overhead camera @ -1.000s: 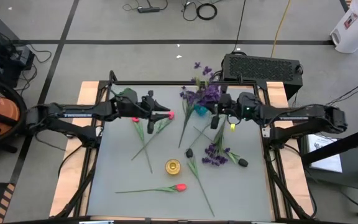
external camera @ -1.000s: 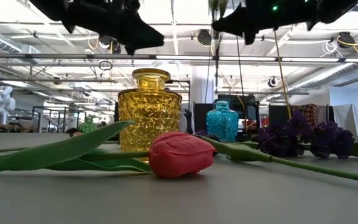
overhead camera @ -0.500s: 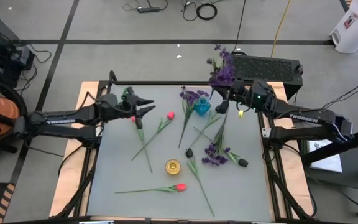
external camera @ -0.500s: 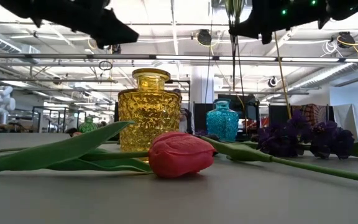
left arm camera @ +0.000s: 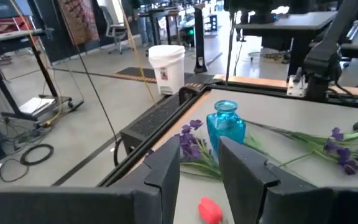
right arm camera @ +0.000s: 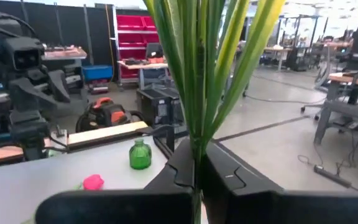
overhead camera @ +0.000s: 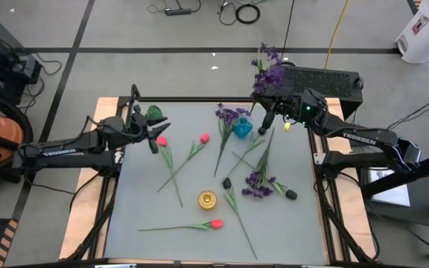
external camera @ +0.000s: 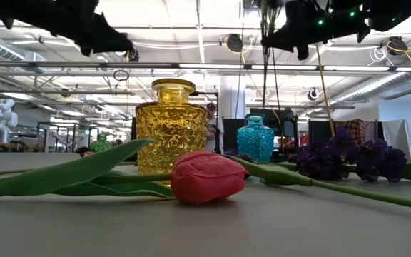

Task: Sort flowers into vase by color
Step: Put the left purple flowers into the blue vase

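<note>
**Purple stem lifted, blue vase next**

The right gripper point(overhead camera: 268, 117), jaws pinching a purple flower point(overhead camera: 269, 74), holds it above the desk's point(overhead camera: 147, 208) far right edge, just right of the blue vase point(overhead camera: 242, 128). Next, I judge, the stem must be steered into that neck. The left gripper point(overhead camera: 149, 134) hovers far left, jaws spread and empty, above a red-pink tulip point(overhead camera: 161, 141).

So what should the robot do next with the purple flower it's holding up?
Probably lower it, stem first, toward the blue vase. The right gripper is shut on the purple flower, lifted beside that vase, which is still empty.
</note>
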Robot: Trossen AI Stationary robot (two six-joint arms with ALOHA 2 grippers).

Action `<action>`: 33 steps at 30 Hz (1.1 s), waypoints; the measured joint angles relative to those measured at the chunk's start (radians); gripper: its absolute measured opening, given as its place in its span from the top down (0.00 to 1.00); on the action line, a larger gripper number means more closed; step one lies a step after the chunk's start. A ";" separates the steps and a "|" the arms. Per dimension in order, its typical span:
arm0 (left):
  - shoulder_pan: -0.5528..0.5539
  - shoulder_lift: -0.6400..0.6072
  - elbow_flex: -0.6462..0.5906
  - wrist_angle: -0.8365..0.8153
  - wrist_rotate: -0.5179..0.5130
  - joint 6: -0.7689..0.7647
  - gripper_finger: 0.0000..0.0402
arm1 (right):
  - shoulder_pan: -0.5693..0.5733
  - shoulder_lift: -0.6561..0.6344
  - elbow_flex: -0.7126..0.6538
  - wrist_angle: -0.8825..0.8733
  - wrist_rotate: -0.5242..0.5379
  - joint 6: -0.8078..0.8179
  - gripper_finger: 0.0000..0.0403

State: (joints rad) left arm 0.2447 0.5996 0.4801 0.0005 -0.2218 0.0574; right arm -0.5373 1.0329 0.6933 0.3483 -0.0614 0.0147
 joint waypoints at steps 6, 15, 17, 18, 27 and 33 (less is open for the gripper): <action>0.000 -0.054 0.000 -0.011 0.000 -0.001 0.71 | 0.005 0.052 0.000 0.007 -0.024 0.004 1.00; 0.000 -0.059 0.000 -0.047 0.004 -0.034 0.71 | 0.005 0.085 0.000 0.046 -0.024 0.026 1.00; 0.000 -0.059 0.000 -0.051 0.005 -0.048 0.71 | 0.005 0.091 0.000 0.045 -0.024 0.026 1.00; 0.000 -0.059 0.000 -0.052 0.006 -0.051 0.71 | 0.005 0.093 0.000 0.043 -0.024 0.026 1.00; 0.000 -0.059 0.000 -0.057 0.008 -0.053 0.71 | 0.025 0.140 0.000 0.088 -0.022 0.027 1.00; 0.000 -0.059 0.000 -0.063 0.008 -0.053 0.71 | 0.027 0.162 0.000 0.090 -0.018 0.027 0.95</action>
State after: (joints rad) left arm 0.2447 0.5407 0.4801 -0.0629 -0.2138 0.0040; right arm -0.5102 1.1946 0.6937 0.4382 -0.0795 0.0414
